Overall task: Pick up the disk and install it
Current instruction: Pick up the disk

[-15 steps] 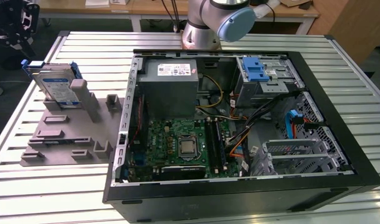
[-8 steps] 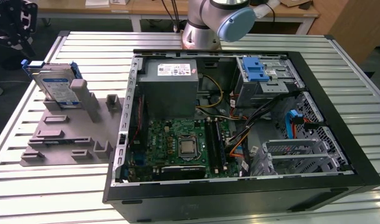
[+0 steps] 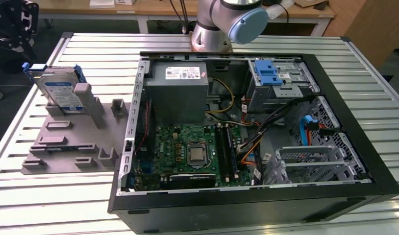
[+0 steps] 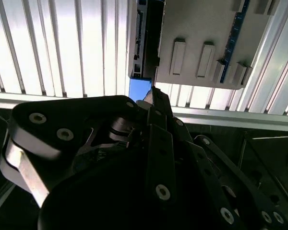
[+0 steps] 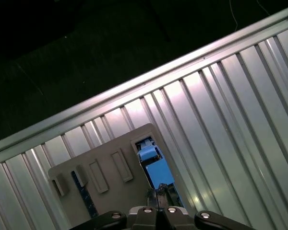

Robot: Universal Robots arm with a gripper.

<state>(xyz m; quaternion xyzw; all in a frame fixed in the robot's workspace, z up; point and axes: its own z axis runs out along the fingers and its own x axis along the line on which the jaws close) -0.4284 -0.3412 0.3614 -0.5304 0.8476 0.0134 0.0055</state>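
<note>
Disk (image 3: 61, 90) on its stand: the flat rectangular silver disk, white-and-blue labelled and framed by a blue plastic carrier, stands on edge in a slot of a grey plastic fixture (image 3: 62, 142), at about ten o'clock in the exterior view. The fixture lies on a ribbed aluminium table (image 3: 42, 196), just beside an open black computer case (image 3: 252, 213) that spreads from the centre towards four o'clock. A grey robot arm (image 3: 216, 29) rises at twelve o'clock. In both wrist views the black claw (image 5: 159, 195) hangs over the carrier's blue end, close to it. Whether the claw is open, closed or touching the carrier cannot be told.
</note>
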